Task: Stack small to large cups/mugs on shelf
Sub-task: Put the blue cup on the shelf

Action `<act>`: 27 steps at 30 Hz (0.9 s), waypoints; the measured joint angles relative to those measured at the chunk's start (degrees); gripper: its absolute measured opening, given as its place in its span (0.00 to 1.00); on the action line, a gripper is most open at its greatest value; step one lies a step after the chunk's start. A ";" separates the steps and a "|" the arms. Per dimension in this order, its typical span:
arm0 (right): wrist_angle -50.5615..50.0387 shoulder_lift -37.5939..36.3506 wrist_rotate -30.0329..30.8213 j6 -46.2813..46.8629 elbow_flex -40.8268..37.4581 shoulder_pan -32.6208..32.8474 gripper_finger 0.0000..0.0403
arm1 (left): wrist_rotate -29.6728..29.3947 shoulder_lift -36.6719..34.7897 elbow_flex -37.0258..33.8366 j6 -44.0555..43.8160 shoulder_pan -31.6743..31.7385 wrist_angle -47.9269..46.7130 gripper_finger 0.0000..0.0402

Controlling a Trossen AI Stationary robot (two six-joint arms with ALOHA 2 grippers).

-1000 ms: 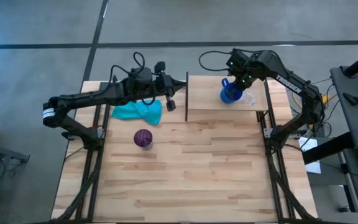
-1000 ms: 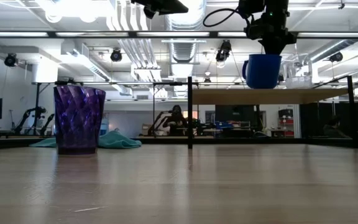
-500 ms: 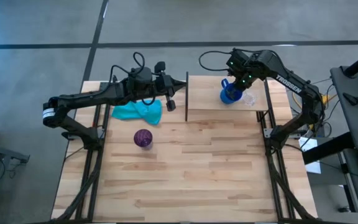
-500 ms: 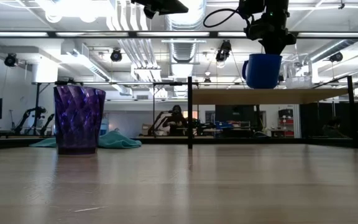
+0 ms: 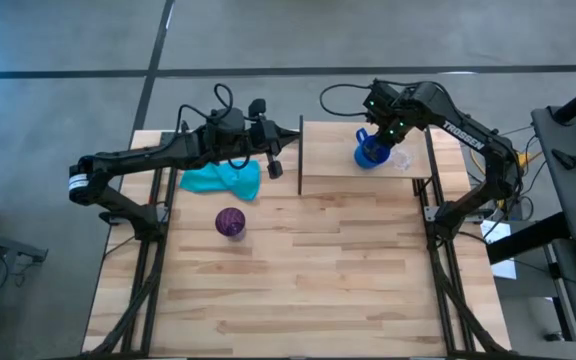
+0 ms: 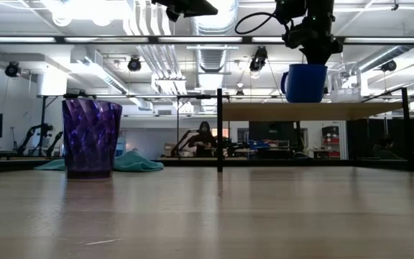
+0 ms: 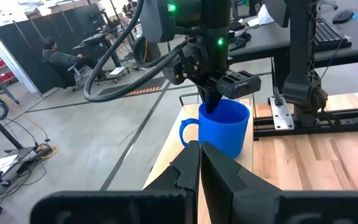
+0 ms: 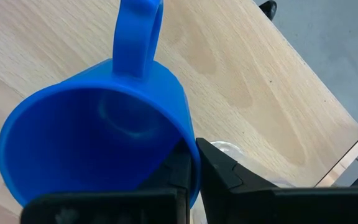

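The bright blue mug (image 5: pixel 370 152) stands upright on the light-wood shelf (image 5: pixel 328 160), its handle toward the far edge. My right gripper (image 5: pixel 383 135) is above it, shut on its rim. The small clear cup (image 5: pixel 400 158) stands on the shelf just right of the mug and also shows in the low view, the clear cup (image 6: pixel 345 93). The purple ribbed tumbler (image 5: pixel 231 222) stands on the tabletop, left of centre. My left gripper (image 5: pixel 290 133) hovers shut by the shelf's left post, touching nothing. My right gripper holds the blue mug by its rim wall (image 8: pixel 188 146), on the side away from the handle (image 8: pixel 138 37) and next to the clear cup. One finger (image 8: pixel 178 167) is inside, the other (image 8: pixel 224 171) outside, coming from above. The mug is upright with its base (image 6: pixel 305 100) at the shelf top.
A teal cloth (image 5: pixel 220 180) lies on the tabletop behind the tumbler, under my left arm. The shelf's black post (image 5: pixel 300 155) stands between my left gripper and the mug. Bare tabletop (image 5: pixel 348 270) stretches toward the near edge.
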 joint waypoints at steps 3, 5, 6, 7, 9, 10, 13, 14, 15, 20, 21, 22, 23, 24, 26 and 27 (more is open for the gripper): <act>0.17 0.00 -0.01 0.00 -0.09 0.00 0.03 | 0.00 0.00 0.00 0.00 0.00 -0.04 0.00; 0.44 0.00 0.01 0.00 -0.09 0.00 0.03 | 0.00 0.00 0.00 0.00 0.00 -0.07 0.00; 0.77 0.00 0.00 0.01 -0.09 -0.21 0.03 | 0.00 0.00 0.00 0.00 0.00 -0.07 0.00; 0.91 0.00 -0.19 0.08 -0.09 -0.35 0.03 | 0.00 0.00 0.00 0.00 0.00 -0.07 0.00; 0.82 0.00 -0.99 0.48 -0.15 -0.74 0.03 | 0.00 0.00 0.00 0.02 0.00 -0.07 0.00; 0.78 0.00 -1.22 0.52 -0.17 -0.97 0.03 | 0.00 0.00 0.00 0.01 0.00 -0.08 0.00; 0.87 0.00 -1.28 0.68 -0.31 -1.25 0.03 | 0.02 0.00 0.00 0.02 0.00 -0.09 0.00; 0.89 0.00 -1.26 0.68 -0.35 -1.25 0.03 | 0.02 0.00 0.00 0.10 0.00 -0.07 0.00; 0.89 0.00 -1.26 0.68 -0.35 -1.25 0.03 | 0.02 0.00 0.00 0.33 0.00 -0.08 0.00; 0.92 0.02 -1.26 0.64 -0.39 -1.25 0.03 | 0.04 0.00 0.00 0.42 0.07 -0.09 0.00; 0.94 0.18 -1.23 0.55 -0.39 -1.31 0.03 | 0.04 0.00 0.00 0.42 0.07 -0.11 0.00; 0.91 0.32 -1.22 0.44 -0.39 -1.43 0.04 | 0.04 0.00 0.00 0.44 0.13 -0.11 0.00; 0.87 0.58 -1.23 0.42 -0.39 -1.61 0.05 | 0.04 0.00 0.00 0.45 0.13 -0.09 0.00; 0.83 0.98 -1.23 0.37 -0.39 -1.64 0.06 | 0.06 0.00 0.00 0.46 0.13 -0.09 0.00; 0.87 2.14 -1.22 0.26 -0.41 -1.68 0.10 | 0.07 0.00 0.00 0.46 0.14 -0.09 0.00; 0.87 2.63 -1.21 -0.01 -0.43 -1.68 0.13 | 0.07 0.00 0.00 0.46 0.15 -0.09 0.00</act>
